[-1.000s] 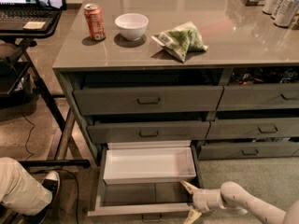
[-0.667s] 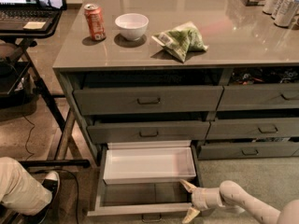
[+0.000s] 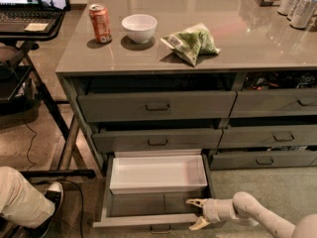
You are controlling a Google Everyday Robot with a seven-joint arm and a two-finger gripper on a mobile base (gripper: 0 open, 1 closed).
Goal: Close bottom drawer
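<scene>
Got the bottom drawer hanging way out at floor level, white tray inside; gripper low by the front panel's right end, fingers spread open, gripping nothing; probably lined up to shove, not hook the handle.

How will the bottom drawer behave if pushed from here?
The bottom drawer looks rigid and nearly empty, so it probably slides easily. The open gripper is at its front's right end; an off-centre push might skew it. The white tray, with bare floor before it, may slide.
</scene>
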